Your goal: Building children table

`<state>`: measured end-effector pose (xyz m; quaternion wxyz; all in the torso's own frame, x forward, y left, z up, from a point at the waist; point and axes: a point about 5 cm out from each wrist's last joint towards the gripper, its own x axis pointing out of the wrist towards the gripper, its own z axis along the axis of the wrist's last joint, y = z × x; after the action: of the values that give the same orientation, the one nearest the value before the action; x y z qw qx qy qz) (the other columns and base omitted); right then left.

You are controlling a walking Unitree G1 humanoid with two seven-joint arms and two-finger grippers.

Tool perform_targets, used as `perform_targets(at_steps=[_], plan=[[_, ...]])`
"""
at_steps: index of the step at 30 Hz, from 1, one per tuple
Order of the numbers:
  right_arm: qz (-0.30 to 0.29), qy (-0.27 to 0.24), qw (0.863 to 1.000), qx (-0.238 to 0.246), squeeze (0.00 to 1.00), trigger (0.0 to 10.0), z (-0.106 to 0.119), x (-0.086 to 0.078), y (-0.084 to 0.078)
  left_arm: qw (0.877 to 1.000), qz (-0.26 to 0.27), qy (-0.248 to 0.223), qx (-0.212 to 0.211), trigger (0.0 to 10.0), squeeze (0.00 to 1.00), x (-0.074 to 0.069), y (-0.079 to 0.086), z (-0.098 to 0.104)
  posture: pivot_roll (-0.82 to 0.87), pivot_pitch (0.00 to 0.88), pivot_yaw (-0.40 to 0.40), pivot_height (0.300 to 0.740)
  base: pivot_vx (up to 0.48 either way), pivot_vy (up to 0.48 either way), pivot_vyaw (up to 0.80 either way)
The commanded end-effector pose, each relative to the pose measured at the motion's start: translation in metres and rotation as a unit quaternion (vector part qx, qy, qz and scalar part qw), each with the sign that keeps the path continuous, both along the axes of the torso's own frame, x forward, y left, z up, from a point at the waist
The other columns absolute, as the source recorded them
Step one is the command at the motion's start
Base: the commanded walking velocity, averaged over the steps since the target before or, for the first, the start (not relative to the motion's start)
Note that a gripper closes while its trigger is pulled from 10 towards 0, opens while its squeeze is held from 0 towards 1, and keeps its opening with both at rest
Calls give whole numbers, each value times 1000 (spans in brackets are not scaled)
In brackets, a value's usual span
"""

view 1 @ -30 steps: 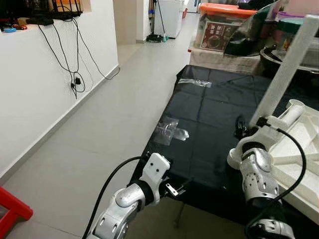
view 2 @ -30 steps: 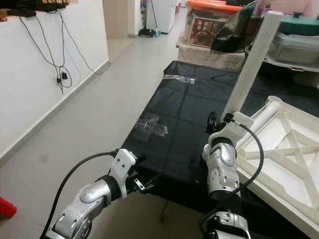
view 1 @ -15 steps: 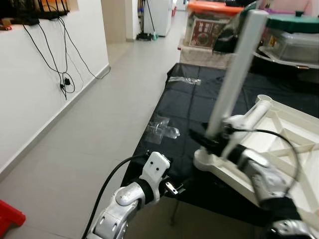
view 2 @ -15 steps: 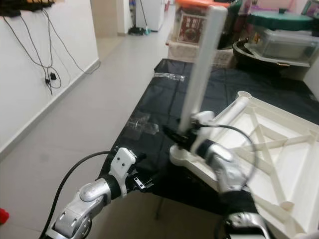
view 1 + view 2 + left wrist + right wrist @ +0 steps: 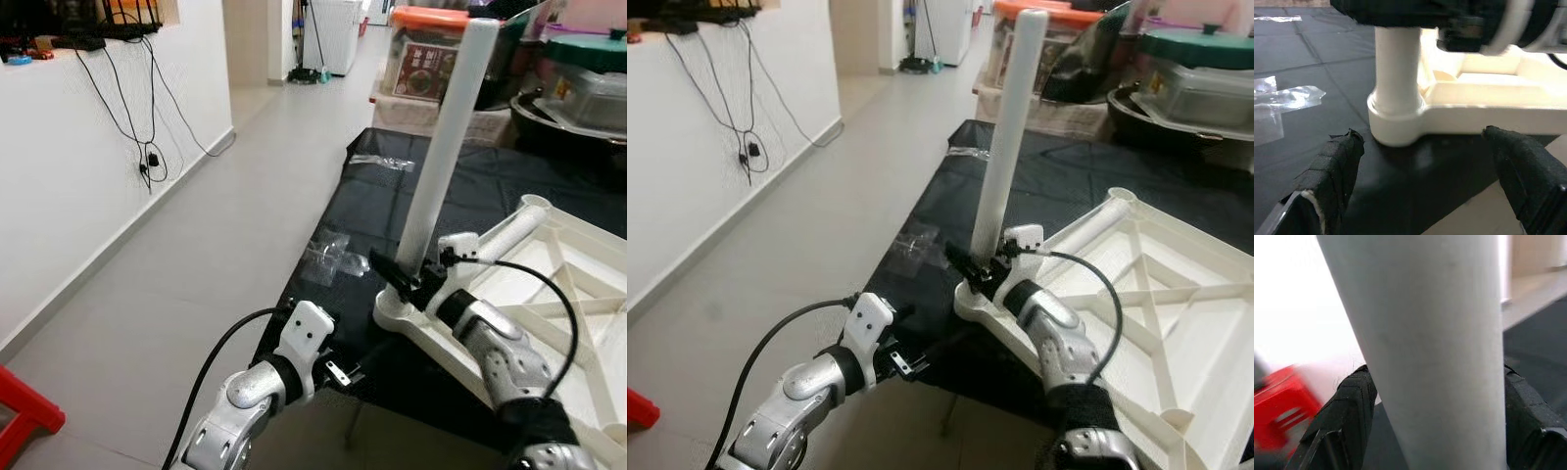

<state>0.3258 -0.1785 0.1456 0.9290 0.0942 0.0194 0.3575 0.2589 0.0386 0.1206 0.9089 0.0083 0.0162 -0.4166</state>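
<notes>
In the left eye view, the right claw [image 5: 404, 277] was clenched round the foot of a white table leg [image 5: 446, 142] that stood upright, slightly tilted, in the corner socket of an upturned white tabletop [image 5: 549, 294]; the tabletop lay on a black-covered worktop [image 5: 392, 220] with crumpled clear plastic bags [image 5: 333, 257] just beyond the claw. The left claw [image 5: 345, 372] hung low, near the worktop's front edge and below the right claw. The right eye view gave the same scene, plus more of the tabletop's ribbed underside [image 5: 1156, 294]. The left wrist view alone showed the left claw [image 5: 1430, 176] released, its fingers [image 5: 1332, 166] spread wide apart, with the leg's base seated in the round socket [image 5: 1396, 122] ahead of them. The right wrist view showed both fingers [image 5: 1352, 406] pressed against the leg [image 5: 1435, 347], and something red [image 5: 1278, 406], blurred, beyond.
</notes>
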Motion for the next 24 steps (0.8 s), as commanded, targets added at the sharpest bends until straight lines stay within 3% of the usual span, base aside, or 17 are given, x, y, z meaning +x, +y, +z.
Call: perform_targets(at_steps=[1, 8, 9, 10, 11, 12, 13, 14, 16, 17, 19, 20, 21, 22, 23, 24], plan=[[72, 6, 997, -6, 0, 10000, -6, -6, 18, 1000, -2, 2, 1, 10000, 0, -1, -1, 0, 143, 0, -68, 740, 0, 0, 0], [82, -3, 996, -29, 0, 10000, -4, 0, 24, 1000, -3, 1, 2, 10000, 0, -1, -1, 0, 149, 0, -72, 740, 0, 0, 0], [66, -12, 997, -33, 0, 4314, 0, 6, 24, 1000, -3, 0, 2, 10000, 0, -1, -1, 0, 149, 0, -72, 740, 0, 0, 0], [66, -12, 997, -33, 0, 4314, 0, 6, 24, 1000, -3, 0, 2, 10000, 0, -1, -1, 0, 149, 0, -72, 740, 0, 0, 0], [36, -14, 999, -28, 0, 0, 4, 13, 22, 1000, -3, 0, 2, 10000, 0, -1, -1, 0, 149, 0, -72, 740, 0, 0, 0], [-3, -20, 999, -27, 0, 0, 8, 19, 19, 1000, -3, 0, 2, 10000, 0, -1, -1, 0, 151, 0, -75, 740, 0, 0, 0], [-3, -20, 999, -27, 0, 0, 8, 19, 19, 1000, -3, 0, 2, 10000, 0, -1, -1, 0, 151, 0, -75, 740, 0, 0, 0], [-50, -20, 998, -23, 0, 0, 12, 25, 13, 1000, -3, 0, 2, 10000, 0, -1, -1, 0, 149, 0, -75, 740, 0, 0, 0], [-50, -20, 998, -23, 0, 0, 12, 25, 13, 1000, -3, 0, 2, 10000, 0, -1, -1, 0, 149, 0, -75, 740, 0, 0, 0], [-98, -22, 995, -17, 0, 0, 15, 29, 8, 1000, -3, 0, 2, 10000, 0, -2, -1, 0, 149, 0, -75, 740, 0, 0, 0], [-233, -13, 972, -14, 0, 0, 17, 37, -10, 1000, -2, 1, 1, 10000, 0, -2, 0, 1, 145, 0, -73, 740, 0, 0, 0], [-316, -4, 949, -15, 0, 0, 15, 38, -23, 1000, -2, 1, 1, 10000, 0, -2, 0, 0, 145, 0, -73, 740, 0, 0, 0], [-316, -4, 949, -15, 0, 0, 15, 38, -23, 1000, -2, 1, 1, 10000, 0, -2, 0, 0, 145, 0, -73, 740, 0, 0, 0], [-428, 18, 904, -12, 0, 0, 10, 35, -41, 1000, -2, 1, 2, 10000, 0, -1, 0, 1, 142, 0, -70, 740, 0, 0, 0], [-500, 33, 866, -12, 0, 0, 6, 30, -53, 1000, -2, 1, 2, 10000, 0, -1, 0, 1, 142, 0, -70, 740, 0, 0, 0], [-500, 33, 866, -12, 0, 0, 6, 30, -53, 1000, -2, 1, 2, 10000, 0, -1, 0, 1, 142, 0, -70, 740, 0, 0, 0]])
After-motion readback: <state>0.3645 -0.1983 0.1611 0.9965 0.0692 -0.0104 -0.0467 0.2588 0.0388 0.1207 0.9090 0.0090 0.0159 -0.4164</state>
